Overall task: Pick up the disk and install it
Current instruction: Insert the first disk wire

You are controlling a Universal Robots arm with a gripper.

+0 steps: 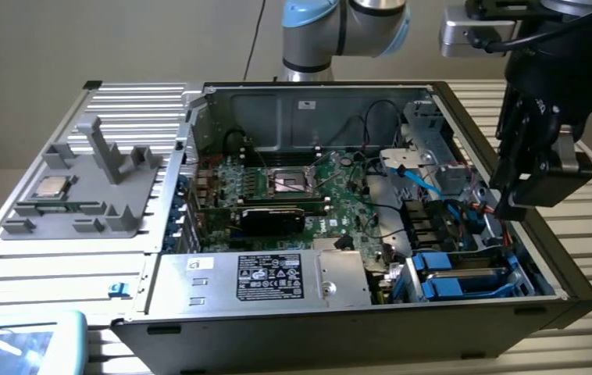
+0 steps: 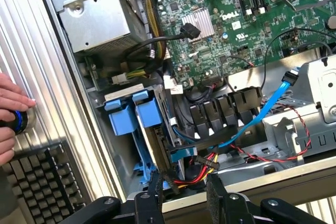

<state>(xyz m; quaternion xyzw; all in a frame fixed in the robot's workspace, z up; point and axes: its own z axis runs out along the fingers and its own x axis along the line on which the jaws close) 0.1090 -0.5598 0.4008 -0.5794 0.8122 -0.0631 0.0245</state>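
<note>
While fingers (image 2: 216,199) hang apart, flat disk (image 2: 155,143), blue plastic frame (image 2: 149,113)

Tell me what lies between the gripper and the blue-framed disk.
In the wrist view, a bundle of red, yellow and black wires crosses the gap between the open gripper and the disk.

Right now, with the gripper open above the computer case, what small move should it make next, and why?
Probably a small sideways shift toward the disk. The open gripper holds nothing and hangs over the red and yellow wires, with the disk in its blue frame standing just beside them.
</note>
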